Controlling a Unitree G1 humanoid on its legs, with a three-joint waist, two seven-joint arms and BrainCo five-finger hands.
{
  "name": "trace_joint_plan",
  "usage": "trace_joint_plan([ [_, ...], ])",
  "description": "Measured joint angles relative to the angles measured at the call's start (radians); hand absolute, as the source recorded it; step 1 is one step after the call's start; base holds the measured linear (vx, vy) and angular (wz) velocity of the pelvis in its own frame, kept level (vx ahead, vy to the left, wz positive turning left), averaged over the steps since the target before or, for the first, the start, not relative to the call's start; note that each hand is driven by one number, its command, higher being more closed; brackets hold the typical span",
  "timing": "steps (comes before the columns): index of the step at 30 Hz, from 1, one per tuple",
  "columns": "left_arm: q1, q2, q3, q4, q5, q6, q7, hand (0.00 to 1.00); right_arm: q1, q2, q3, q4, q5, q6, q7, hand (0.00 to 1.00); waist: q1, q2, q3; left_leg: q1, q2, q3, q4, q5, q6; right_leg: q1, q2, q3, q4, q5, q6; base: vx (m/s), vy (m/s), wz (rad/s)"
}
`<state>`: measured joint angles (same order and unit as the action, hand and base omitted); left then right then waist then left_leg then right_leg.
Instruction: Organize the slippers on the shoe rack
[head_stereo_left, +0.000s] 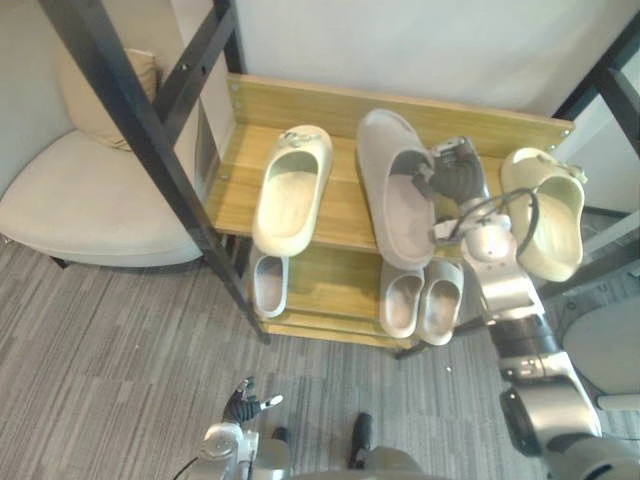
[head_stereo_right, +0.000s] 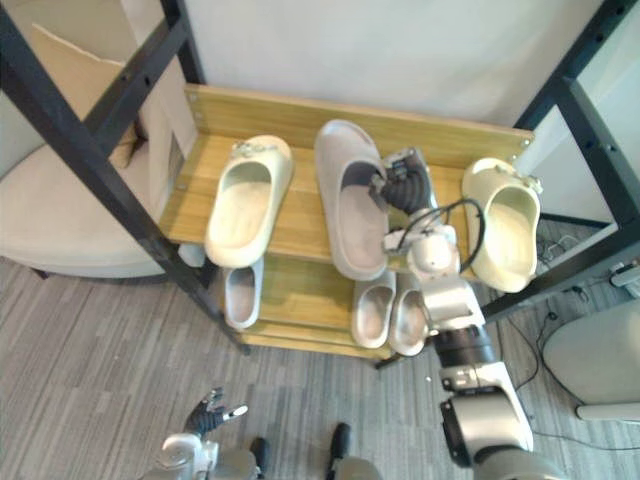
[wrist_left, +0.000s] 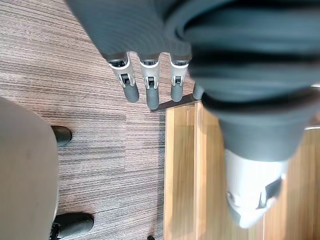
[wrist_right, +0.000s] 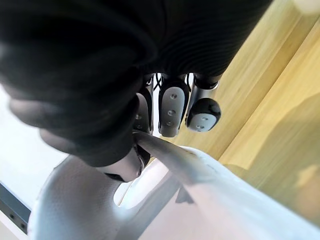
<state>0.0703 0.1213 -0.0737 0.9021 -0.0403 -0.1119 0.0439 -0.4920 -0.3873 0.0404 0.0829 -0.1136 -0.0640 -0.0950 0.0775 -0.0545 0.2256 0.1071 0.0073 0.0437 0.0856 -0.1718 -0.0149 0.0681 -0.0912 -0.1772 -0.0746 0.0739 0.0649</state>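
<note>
Carpet (head_stereo_left: 100, 330) under wooden shoe rack (head_stereo_left: 233, 175); right hand (head_stereo_left: 455, 172) pinches grey slipper (head_stereo_left: 393, 215); left hand (head_stereo_left: 240, 403) slack, uncurled

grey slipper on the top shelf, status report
Right hand shut on grey slipper rim, top shelf of shoe rack. Left hand open, low over carpet. Left cream slipper and right cream slipper flank it, apart.

Your right hand (head_stereo_right: 404, 184) grips the grey slipper (head_stereo_right: 350, 225) on the shoe rack (head_stereo_right: 300, 106). One cream slipper (head_stereo_right: 248, 200) lies at its nine o'clock and a second cream slipper (head_stereo_right: 505, 235) at three.
</note>
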Motion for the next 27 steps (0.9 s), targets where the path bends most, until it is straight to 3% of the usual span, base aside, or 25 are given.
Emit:
trace_joint_plan([
  [2,0.003,0.0,0.008,0.014,0.001,0.003,-0.001,0.0,0.018,0.02,-0.005,-0.062,0.005,-0.008,0.0,1.0,-0.02,0.0,-0.008,-0.001,0.001,0.004,0.0,0.0,0.0,-0.003,-0.002,0.008,0.0,0.0,0.0,-0.04,-0.019,-0.05],
  [16,0.003,-0.009,0.018,0.071,0.039,0.01,-0.004,0.0,0.233,0.116,-0.04,-0.382,0.088,-0.107,0.019,1.0,-0.038,0.001,-0.08,0.001,0.002,0.029,0.001,0.002,0.003,-0.015,-0.004,0.036,0.008,0.0,0.0,-0.04,-0.021,-0.06],
  [27,0.004,-0.01,0.014,0.095,0.043,0.007,-0.007,0.0,0.505,0.152,0.011,-0.503,0.195,-0.157,0.132,1.0,-0.048,0.004,-0.102,0.034,0.002,0.04,0.0,0.002,0.003,0.005,-0.005,0.048,0.016,-0.002,0.0,-0.02,-0.006,-0.02],
])
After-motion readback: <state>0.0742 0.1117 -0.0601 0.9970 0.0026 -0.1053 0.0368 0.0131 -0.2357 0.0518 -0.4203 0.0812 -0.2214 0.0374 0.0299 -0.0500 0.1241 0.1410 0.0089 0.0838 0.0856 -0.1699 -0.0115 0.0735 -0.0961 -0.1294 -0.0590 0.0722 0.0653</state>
